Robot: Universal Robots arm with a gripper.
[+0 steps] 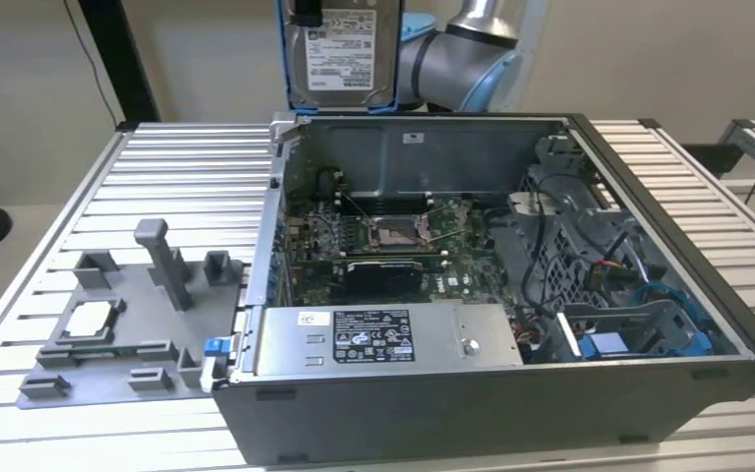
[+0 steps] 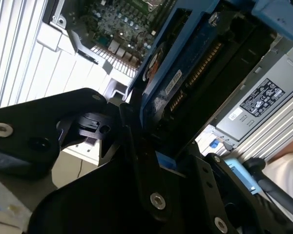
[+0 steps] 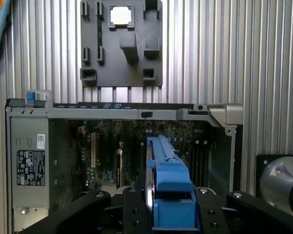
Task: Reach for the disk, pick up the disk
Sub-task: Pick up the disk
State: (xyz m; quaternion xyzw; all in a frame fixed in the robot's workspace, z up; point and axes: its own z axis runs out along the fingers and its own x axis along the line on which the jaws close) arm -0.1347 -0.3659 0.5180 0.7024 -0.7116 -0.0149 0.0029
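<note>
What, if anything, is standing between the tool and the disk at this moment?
Nothing visible. In the first wrist view the tool is closed on the blue frame of the disk, with no object between them. In the exterior view the disk hangs upright above the open computer case.

Beige wall [image 1: 24, 79], ribbed metal table [image 1: 181, 167], black post [image 1: 122, 59]

Flat rectangular disk [image 2: 168, 85] in blue plastic frame is seen edge-on, clamped betw. jaws of black metal gripper [image 2: 144, 131]. Green circuit board [image 2: 119, 22] is seen at 11 o'clock of it, grey labelled metal box [image 2: 263, 97] at 3 o'clock.
</note>
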